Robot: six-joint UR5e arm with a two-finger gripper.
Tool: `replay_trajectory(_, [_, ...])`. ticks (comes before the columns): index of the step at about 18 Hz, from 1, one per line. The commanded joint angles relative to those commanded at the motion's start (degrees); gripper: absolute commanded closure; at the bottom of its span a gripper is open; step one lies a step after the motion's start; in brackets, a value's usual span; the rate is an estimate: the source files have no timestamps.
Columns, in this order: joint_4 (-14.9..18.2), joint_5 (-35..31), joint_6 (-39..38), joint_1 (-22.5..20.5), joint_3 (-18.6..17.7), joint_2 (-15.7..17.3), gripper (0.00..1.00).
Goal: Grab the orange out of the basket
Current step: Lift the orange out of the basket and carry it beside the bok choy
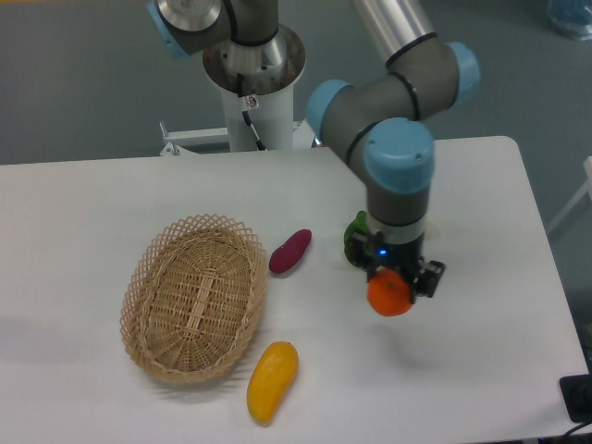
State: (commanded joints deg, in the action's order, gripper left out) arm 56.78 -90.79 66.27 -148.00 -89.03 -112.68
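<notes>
Claw [396,282] clamped on smooth round orange [388,295], oval woven wicker basket [194,298] well apart, lattice rim

A robotics lab, by the look of it. An industrial arm [398,102] rises from a white pedestal [252,83] bolted behind the pincer [393,287], over a plain white table [83,213]. Grey floor [74,83] lies beyond, behind the pincer.
</notes>
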Motion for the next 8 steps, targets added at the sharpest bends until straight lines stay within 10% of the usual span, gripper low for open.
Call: replay_trajectory(8, [0.0, -0.3, 0.2, -0.7, 0.0, -0.4, 0.46])
